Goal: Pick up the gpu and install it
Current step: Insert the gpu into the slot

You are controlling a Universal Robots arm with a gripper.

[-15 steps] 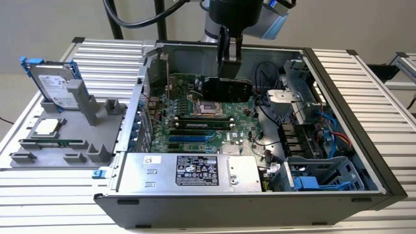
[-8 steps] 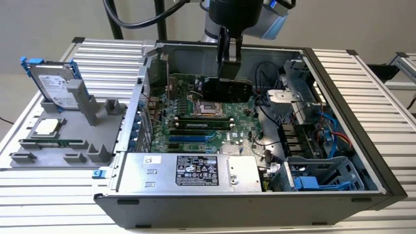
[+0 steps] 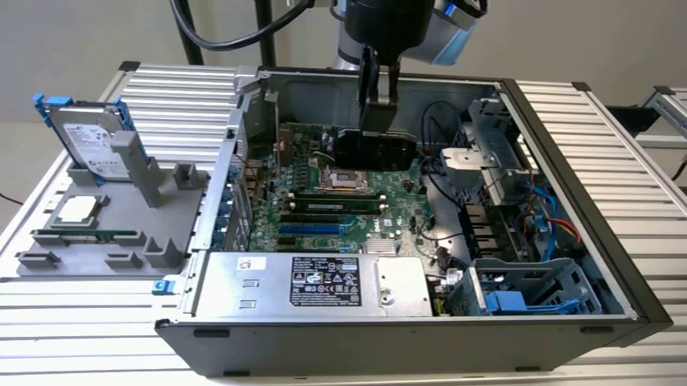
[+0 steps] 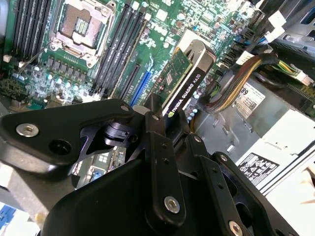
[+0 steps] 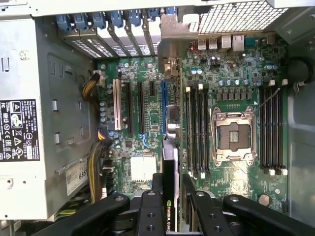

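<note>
Gripper fingers pinch the gpu, holding it edge-down above the motherboard inside the open computer case. Card hangs just beside the CPU socket, over the expansion slots.

Even, soft indoor light throughout. In the exterior view the computer case interior sits dimmer, shadowed at upper centre. In both wrist views, the gripper looms dark and sharp.

Your arm reaches straight down from the top centre of the exterior view, gripper fingers clamped edge-on around the gpu.
</note>
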